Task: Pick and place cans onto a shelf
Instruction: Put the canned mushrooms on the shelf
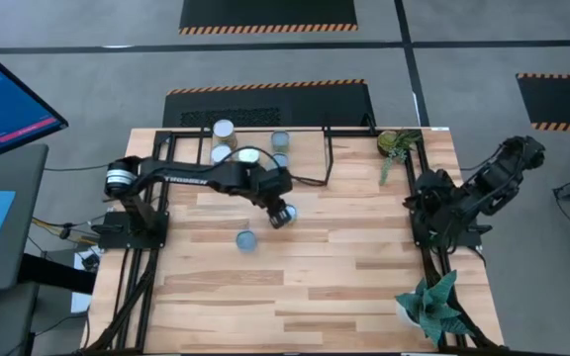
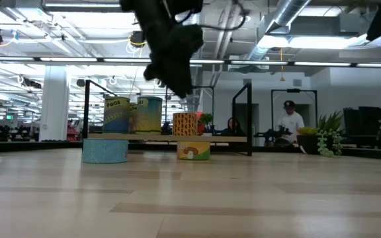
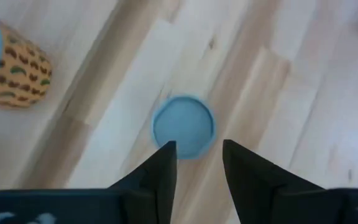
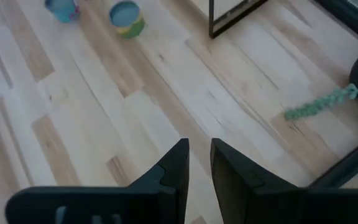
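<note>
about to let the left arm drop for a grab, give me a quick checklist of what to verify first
1. Left claw open: ok, a gap shows between its fingers.
2. Left claw empty: ok, nothing between the fingers.
3. Target below: ok, the blue-topped can stands upright on the table, just ahead of the fingertips in the left wrist view.
4. Room around the target: ok, the nearest other can stands apart from it.
5. Space on the shelf: cannot tell; several cans already crowd its left part.
6. Right claw out of the way: ok, parked at the table's right edge, empty.
</note>
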Tool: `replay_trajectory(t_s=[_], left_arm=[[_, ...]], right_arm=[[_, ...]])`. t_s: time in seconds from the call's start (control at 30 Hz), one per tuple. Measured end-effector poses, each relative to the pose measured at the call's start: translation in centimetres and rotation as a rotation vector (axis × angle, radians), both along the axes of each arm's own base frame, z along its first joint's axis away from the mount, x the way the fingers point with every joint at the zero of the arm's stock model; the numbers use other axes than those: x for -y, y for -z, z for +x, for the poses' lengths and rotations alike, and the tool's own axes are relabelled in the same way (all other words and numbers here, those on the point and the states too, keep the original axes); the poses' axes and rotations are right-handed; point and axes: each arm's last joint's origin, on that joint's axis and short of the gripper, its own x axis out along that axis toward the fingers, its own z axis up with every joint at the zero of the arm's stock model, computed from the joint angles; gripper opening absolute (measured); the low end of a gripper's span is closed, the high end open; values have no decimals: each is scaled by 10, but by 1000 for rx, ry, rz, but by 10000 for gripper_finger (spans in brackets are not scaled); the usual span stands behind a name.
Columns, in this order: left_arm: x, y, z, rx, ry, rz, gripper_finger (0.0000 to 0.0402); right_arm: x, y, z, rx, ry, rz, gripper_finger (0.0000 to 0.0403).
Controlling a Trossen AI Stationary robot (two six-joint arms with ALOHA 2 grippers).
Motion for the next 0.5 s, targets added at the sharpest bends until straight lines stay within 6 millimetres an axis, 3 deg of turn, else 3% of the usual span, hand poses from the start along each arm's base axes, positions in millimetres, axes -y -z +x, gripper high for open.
replay_trajectory(t_s=[0.2,0.33,0.5], left_arm=[[-8,39,-13,-42,-182,-72,119],[-12,52,-20,-72,-250,-49,119],[-12,56,-14,36,-259,-61,119]], right_arm=[[2,0,2,7,34,0,92],[3,0,2,5,46,-1,92],[3,0,2,-1,45,-5,92]])
